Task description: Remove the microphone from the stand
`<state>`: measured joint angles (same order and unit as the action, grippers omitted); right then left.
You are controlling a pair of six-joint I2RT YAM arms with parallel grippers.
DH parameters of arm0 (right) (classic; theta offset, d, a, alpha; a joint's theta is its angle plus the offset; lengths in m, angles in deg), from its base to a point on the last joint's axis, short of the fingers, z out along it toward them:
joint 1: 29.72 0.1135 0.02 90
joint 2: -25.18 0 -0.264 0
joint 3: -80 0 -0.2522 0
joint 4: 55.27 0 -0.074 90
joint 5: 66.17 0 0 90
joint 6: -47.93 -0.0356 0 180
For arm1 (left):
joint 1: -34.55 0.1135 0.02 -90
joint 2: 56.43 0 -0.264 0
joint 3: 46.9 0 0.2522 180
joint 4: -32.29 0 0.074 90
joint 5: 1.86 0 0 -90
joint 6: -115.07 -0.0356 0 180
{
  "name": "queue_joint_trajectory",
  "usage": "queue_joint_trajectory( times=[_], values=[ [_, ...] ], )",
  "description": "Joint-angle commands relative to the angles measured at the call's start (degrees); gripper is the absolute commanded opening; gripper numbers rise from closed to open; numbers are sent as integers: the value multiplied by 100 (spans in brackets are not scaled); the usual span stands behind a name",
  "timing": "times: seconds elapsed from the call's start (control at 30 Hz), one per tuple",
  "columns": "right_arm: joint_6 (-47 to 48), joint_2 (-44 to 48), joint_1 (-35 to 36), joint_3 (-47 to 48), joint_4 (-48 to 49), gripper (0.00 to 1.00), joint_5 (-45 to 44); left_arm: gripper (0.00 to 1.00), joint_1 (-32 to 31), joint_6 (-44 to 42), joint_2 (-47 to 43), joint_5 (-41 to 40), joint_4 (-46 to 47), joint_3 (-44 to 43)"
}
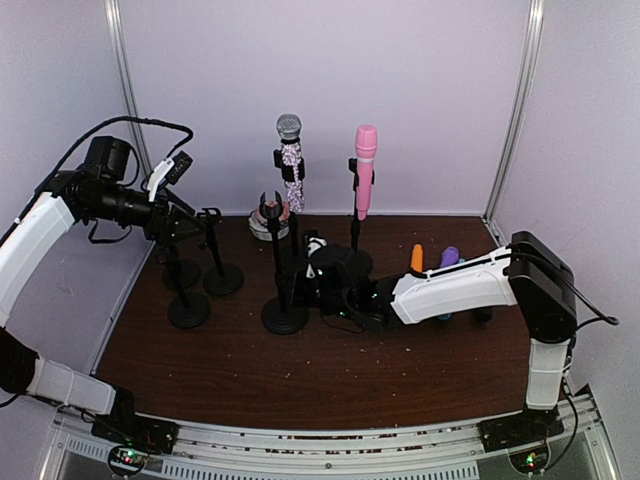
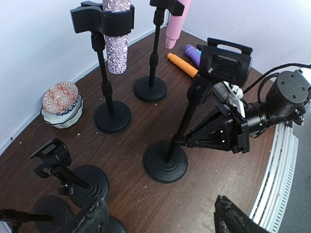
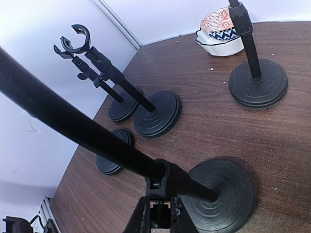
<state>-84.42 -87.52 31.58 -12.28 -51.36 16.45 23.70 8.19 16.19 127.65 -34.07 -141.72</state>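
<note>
A silver glitter microphone (image 1: pixel 289 160) and a pink microphone (image 1: pixel 365 170) stand upright in the clips of two black stands at the back. Both show at the top of the left wrist view, glitter (image 2: pixel 118 39) and pink (image 2: pixel 176 24). My right gripper (image 1: pixel 305 277) is shut low on the pole (image 3: pixel 167 180) of a front stand (image 1: pixel 285 318) whose clip (image 2: pixel 224 60) is empty. In the left wrist view it grips the pole just above the round base (image 2: pixel 165 162). My left gripper (image 1: pixel 190 232) is open and empty, raised over the empty stands at the left; its fingertips (image 2: pixel 92 218) frame bare table.
Several empty black stands (image 1: pixel 205 290) cluster at the left. A patterned bowl stack (image 1: pixel 266 224) sits at the back. An orange microphone (image 1: pixel 417 258) and a purple one (image 1: pixel 449 256) lie behind my right arm. White walls enclose the brown table (image 1: pixel 300 380).
</note>
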Motion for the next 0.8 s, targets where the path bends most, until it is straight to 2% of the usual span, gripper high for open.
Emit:
queue_joint_trajectory(
  times=[0.0,0.23,0.37,0.77],
  values=[
    [305,-48,87,152,-197,0,-280,77,40,-91,-86,-40,30,28],
    [917,-206,256,392,-715,0,-748,77,39,51,32,116,95,28],
    [1429,-322,363,622,-1086,0,-1253,73,-61,557,218,284,496,169],
    [3301,-629,785,1142,-1707,0,-2878,71,-439,809,682,131,698,-32]
  ],
)
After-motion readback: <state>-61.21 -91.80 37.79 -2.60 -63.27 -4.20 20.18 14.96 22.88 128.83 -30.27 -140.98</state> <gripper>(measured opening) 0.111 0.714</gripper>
